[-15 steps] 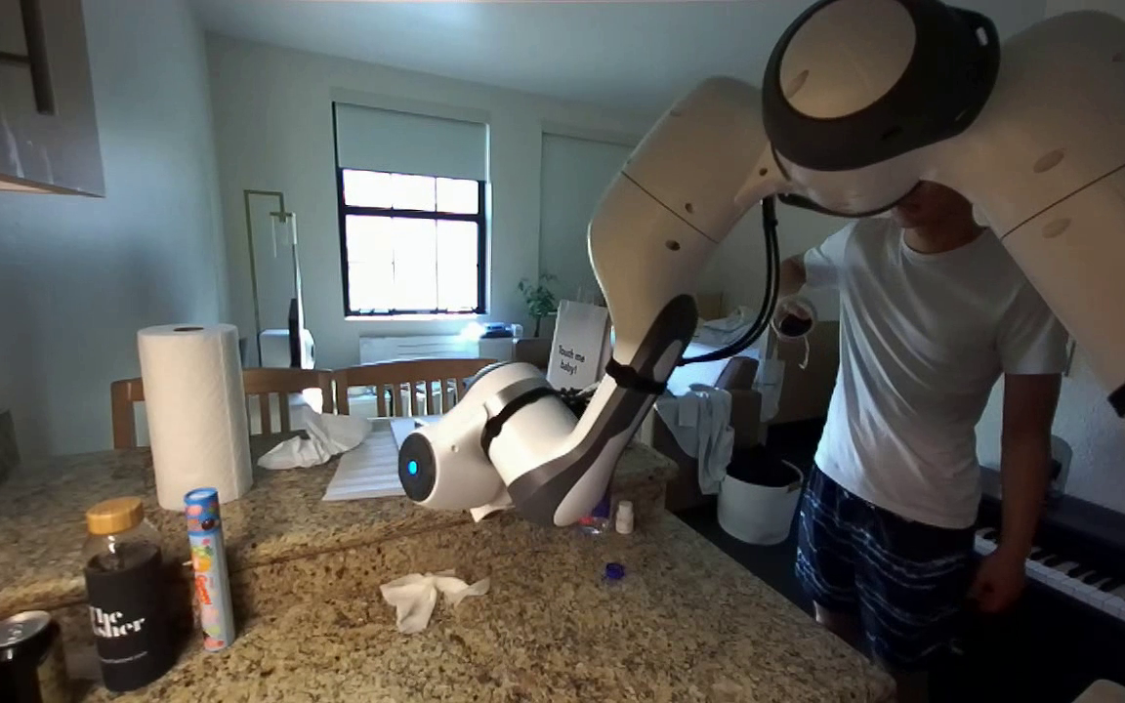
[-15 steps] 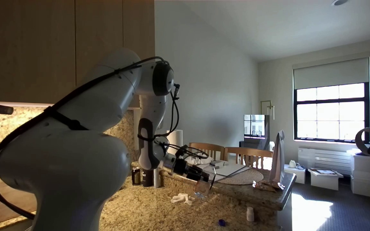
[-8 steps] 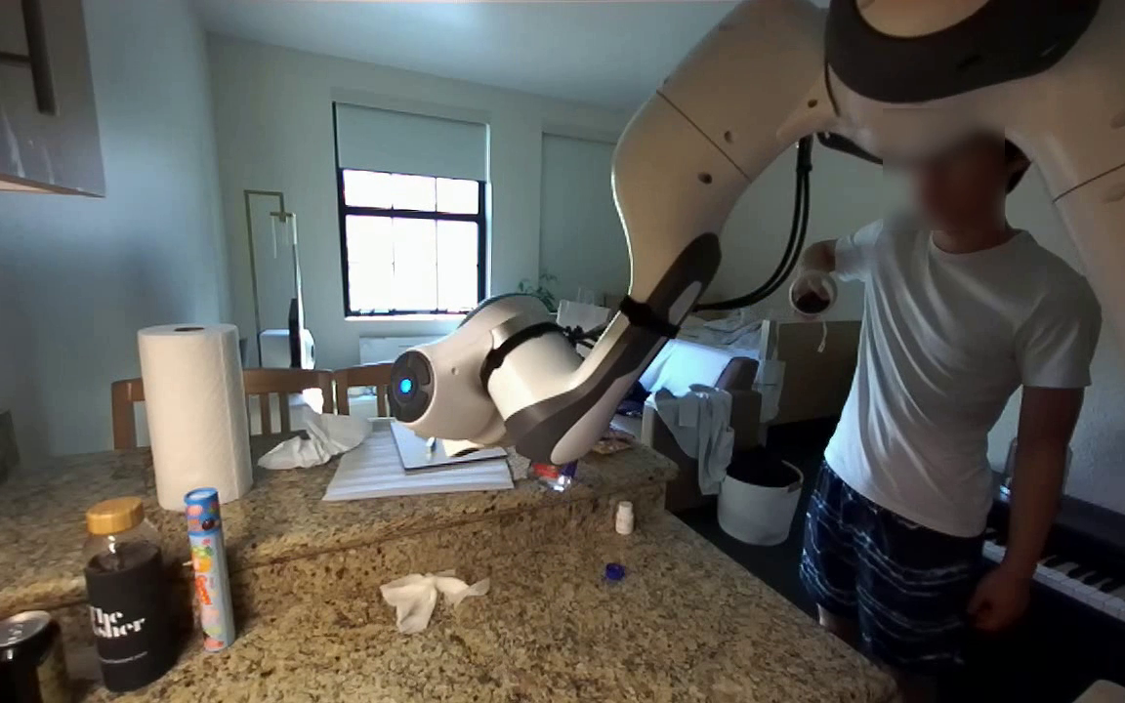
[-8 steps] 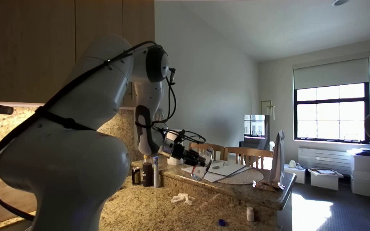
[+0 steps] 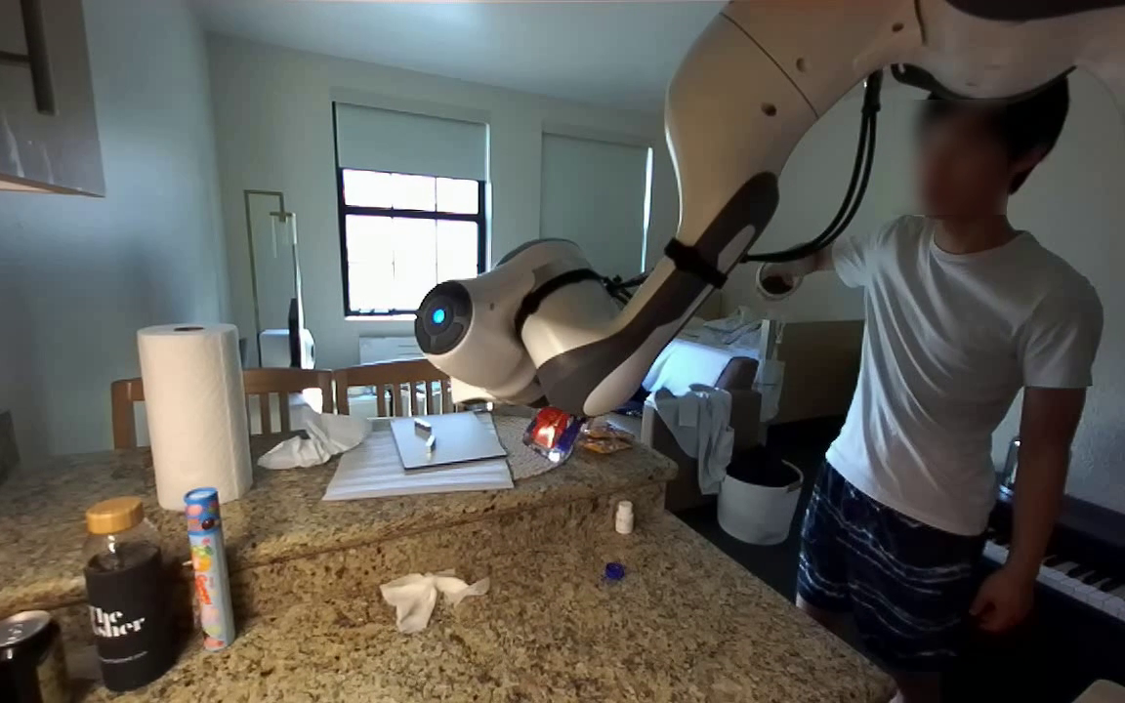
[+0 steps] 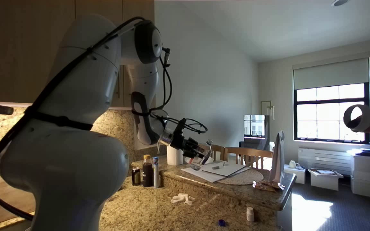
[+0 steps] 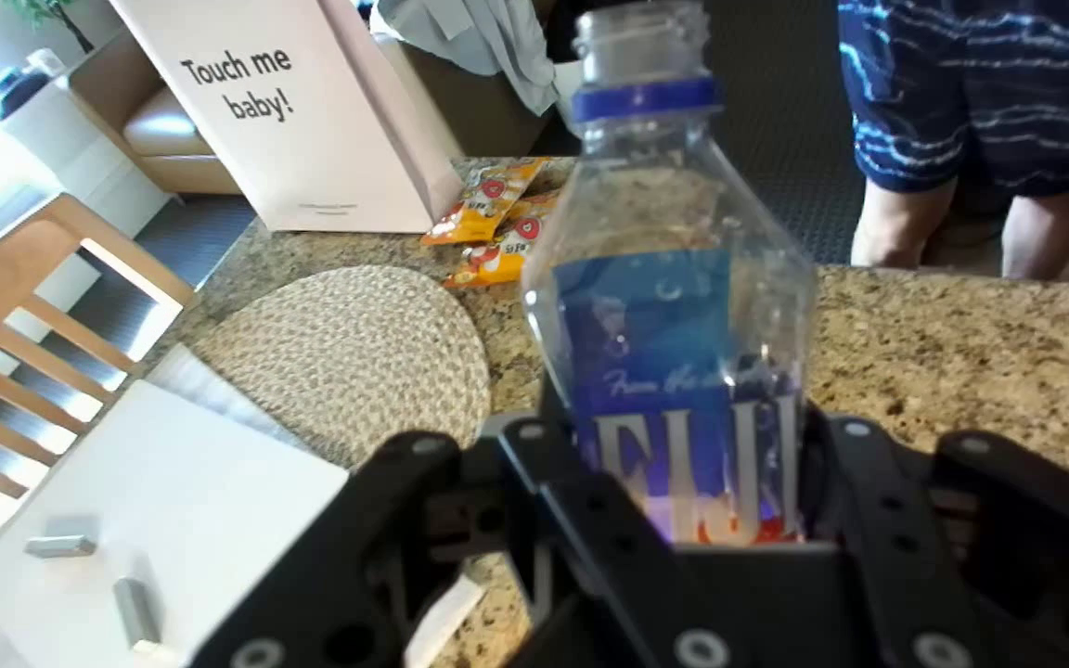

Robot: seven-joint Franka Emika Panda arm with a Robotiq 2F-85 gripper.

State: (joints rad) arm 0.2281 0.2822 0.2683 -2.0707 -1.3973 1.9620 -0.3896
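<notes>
Inside the pincer (image 7: 688, 464), the uncapped bottle (image 7: 674, 306) is clamped by its labelled body, probably because the broad sides give purchase and leave the open neck free. Since a second ago, pincer and bottle have risen; the blue cap (image 6: 221, 222) remains below them on the desk (image 6: 146, 213).

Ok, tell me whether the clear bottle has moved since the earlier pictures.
Yes, upward: in an exterior view, the clear bottle hangs much higher above the unmoved blue cap than a second ago.
</notes>
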